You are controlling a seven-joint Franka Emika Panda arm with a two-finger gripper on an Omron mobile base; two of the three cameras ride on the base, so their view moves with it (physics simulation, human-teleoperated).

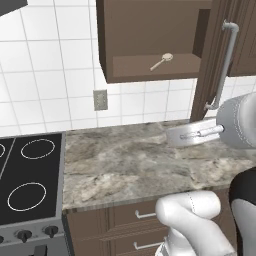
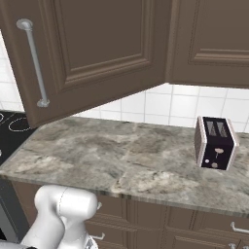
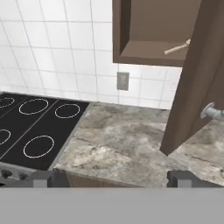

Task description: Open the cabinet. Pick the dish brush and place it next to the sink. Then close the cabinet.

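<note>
The cabinet [image 1: 150, 40] on the wall stands open, its dark brown door [image 2: 97, 53] swung out over the counter, with a long silver bar handle [image 2: 34, 63]. The pale dish brush [image 1: 162, 61] lies on the cabinet's bottom shelf, round head to the right. In the hand view its thin handle [image 3: 177, 48] pokes out from behind the door [image 3: 197, 78]. My gripper [image 3: 113, 179] is open, with nothing between its fingertips [image 3: 41, 179]. It hangs back from the cabinet, over the counter's front edge, well below the shelf. The sink is out of view.
A black stove [image 1: 27, 180] with ring burners adjoins the counter [image 1: 125, 165] on the left. A toaster [image 2: 215, 142] stands at the right. A wall outlet [image 1: 100, 100] sits under the cabinet. Drawers [image 1: 135, 215] run below.
</note>
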